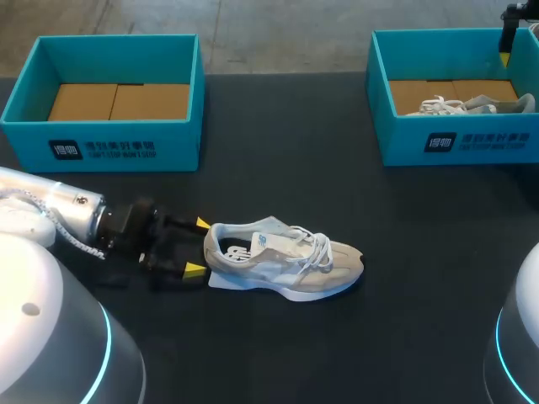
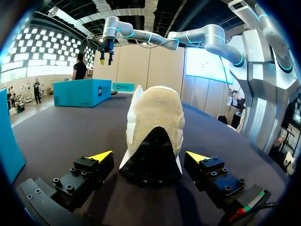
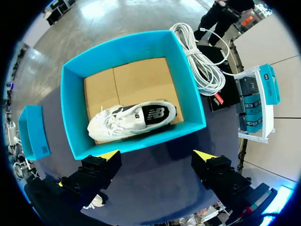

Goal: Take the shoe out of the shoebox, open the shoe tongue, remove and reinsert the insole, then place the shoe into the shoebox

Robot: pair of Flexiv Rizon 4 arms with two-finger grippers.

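Observation:
A beige and white shoe (image 1: 286,261) stands on its sole on the black table, toe pointing right. My left gripper (image 1: 200,247) is open at its heel, one yellow tip on each side. In the left wrist view the heel (image 2: 155,127) stands between the fingers of the left gripper (image 2: 149,156), with small gaps on both sides. My right gripper (image 1: 505,50) hangs open high over the right teal shoebox (image 1: 455,143). In the right wrist view the right gripper (image 3: 157,155) looks down on a second white shoe (image 3: 134,120) lying in that box (image 3: 141,143).
An empty teal shoebox (image 1: 118,143) with a cardboard floor stands at the back left. The second shoe (image 1: 472,105) rests in the right box. My right gripper (image 2: 106,52) shows far off above the right box (image 2: 82,92) in the left wrist view.

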